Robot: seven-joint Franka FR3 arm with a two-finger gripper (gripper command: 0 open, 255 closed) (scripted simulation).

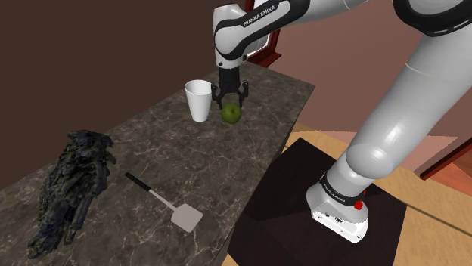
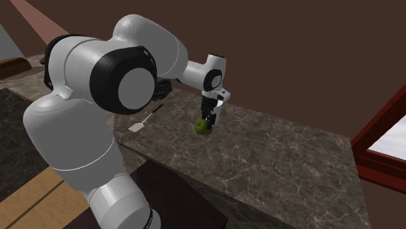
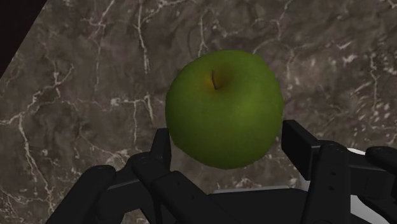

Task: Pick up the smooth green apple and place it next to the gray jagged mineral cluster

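Claw [image 1: 231, 100]: is pointing straight down, its two black fingers [image 3: 298, 141] clamping the green apple [image 1: 231, 112] by its sides.
Green apple: is sitting between the fingers with its stem dimple facing up toward the wrist, just beside the white cup [image 1: 199, 100], at the far end of the worktop [image 1: 189, 155]; I cannot tell whether it is touching the stone.
White cup: is standing upright.
Jagged mineral cluster [image 1: 72, 189]: dark gray, is lying at the shoulder view's lower left, well apart from the green apple.
Spatula [image 1: 168, 202]: is lying flat just beside the jagged mineral cluster, black handle pointing away from the stand.
Worktop: is showing dark marble with pale veins.
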